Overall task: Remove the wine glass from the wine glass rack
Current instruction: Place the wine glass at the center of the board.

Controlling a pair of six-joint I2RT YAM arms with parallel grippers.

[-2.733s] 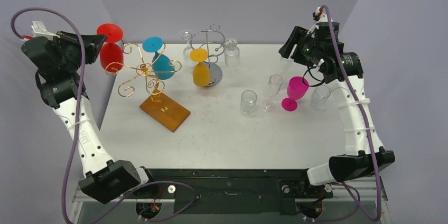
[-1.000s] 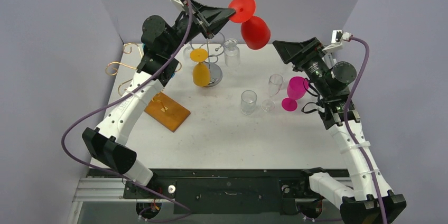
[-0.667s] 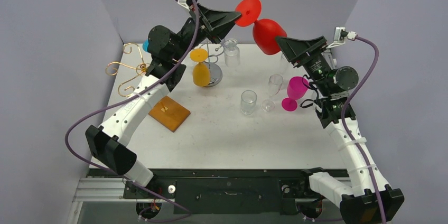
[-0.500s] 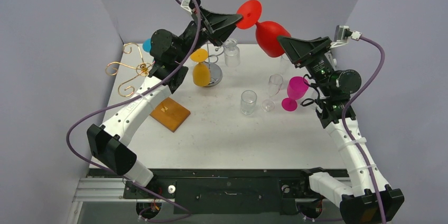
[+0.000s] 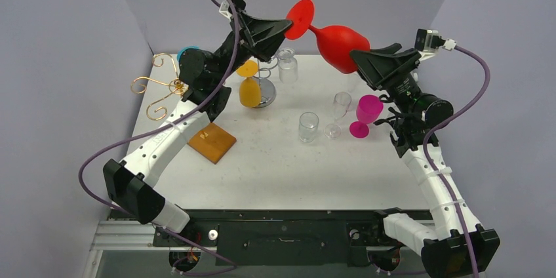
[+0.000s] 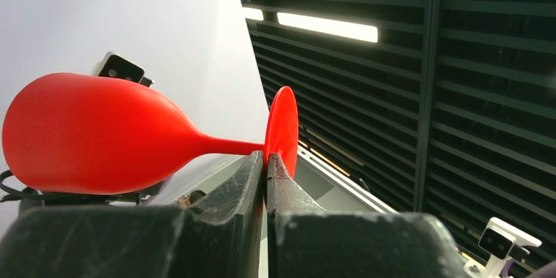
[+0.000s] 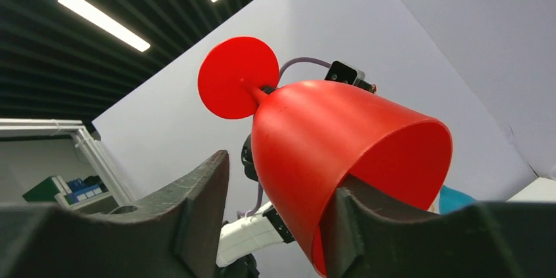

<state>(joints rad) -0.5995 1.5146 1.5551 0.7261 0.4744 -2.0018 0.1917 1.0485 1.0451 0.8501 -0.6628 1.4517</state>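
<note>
The red wine glass [image 5: 336,44] hangs on its side high above the table's back edge, foot [image 5: 299,19] to the left, bowl to the right. My left gripper [image 5: 282,27] is shut on the rim of the foot [image 6: 282,130]; the bowl [image 6: 85,134] points away from it. My right gripper [image 5: 360,59] straddles the bowl's wall [image 7: 341,153]: one finger [image 7: 357,225] sits inside the mouth, the other finger [image 7: 203,199] stands outside with a gap to the glass. The gold wire wine glass rack [image 5: 159,88] on its wooden base [image 5: 211,140] stands at the left, partly hidden by my left arm.
A silver rack [image 5: 265,91] carries a yellow glass [image 5: 249,91] at the back middle, a clear jar [image 5: 287,67] beside it. A pink glass [image 5: 366,113] and clear glasses [image 5: 308,126] [image 5: 340,105] stand under my right arm. A blue glass [image 5: 188,51] peeks out behind my left arm.
My left arm swung the red glass from the gold rack across to the back middle and tipped it sideways. My right gripper rose to the bowl and its jaws narrowed around the wall.
</note>
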